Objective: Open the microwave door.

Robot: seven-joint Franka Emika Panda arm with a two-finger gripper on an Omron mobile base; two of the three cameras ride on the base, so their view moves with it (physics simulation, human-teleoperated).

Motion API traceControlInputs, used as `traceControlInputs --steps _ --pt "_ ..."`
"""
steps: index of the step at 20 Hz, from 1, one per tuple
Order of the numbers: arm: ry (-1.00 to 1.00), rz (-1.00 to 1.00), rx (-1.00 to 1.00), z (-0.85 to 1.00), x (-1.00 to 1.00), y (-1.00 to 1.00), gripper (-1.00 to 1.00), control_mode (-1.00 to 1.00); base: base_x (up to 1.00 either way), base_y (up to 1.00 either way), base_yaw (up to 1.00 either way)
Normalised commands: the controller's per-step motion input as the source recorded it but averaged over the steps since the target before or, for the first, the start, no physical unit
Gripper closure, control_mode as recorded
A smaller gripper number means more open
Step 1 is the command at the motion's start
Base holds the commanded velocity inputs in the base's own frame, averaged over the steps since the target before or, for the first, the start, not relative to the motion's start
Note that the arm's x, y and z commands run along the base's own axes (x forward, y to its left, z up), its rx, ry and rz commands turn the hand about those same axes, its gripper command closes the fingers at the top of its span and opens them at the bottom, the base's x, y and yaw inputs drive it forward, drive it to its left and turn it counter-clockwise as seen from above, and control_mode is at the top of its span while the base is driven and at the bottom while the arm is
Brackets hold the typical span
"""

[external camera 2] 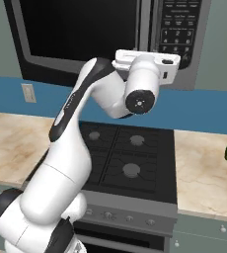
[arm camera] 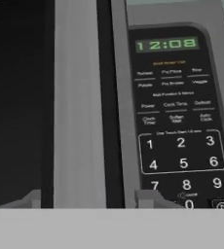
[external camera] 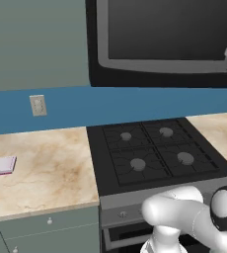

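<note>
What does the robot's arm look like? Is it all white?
Mostly white: fat, round, smooth tube parts with dark grey joints. The arm has a round grey cap with tiny screws near the wrist. The gripper ends in two small grey fingertips.

microwave door (arm camera: 36,107), grey handle (arm camera: 80,97), keypad (arm camera: 182,160)

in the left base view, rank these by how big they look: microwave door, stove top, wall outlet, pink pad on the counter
1. Microwave door, cut off at the top, and stove top: too close to rank.
2. Pink pad, partly cut by the left edge.
3. Wall outlet, smallest, though it sits farther from the camera.
</note>
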Motion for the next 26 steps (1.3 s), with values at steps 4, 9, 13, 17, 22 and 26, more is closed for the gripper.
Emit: traceControlInputs --steps 4,9,13,17,22,26 --pt "0.00 0.00 0.00 0.96 -1.00 0.00 1.00 -1.00 0.00 0.00 0.00" --pt "0.00 0.00 0.00 0.98 -1.00 0.00 1.00 -1.00 0.00 0.00 0.00" --pt "0.00 0.00 -0.02 0.53 -1.00 0.00 1.00 -1.00 0.00 0.00 0.00" --pt "-0.06 0.00 -0.04 0.23 -1.00 0.00 1.00 -1.00 0.00 0.00 0.00" --pt "-0.01 0.00 -0.04 0.50 -1.00 0.13 1.00 -1.00 0.00 0.00 0.00" --pt "0.00 0.01 -0.14 0.30 -1.00 0.38 -1.00 -1.00 0.00 0.00 0.00"
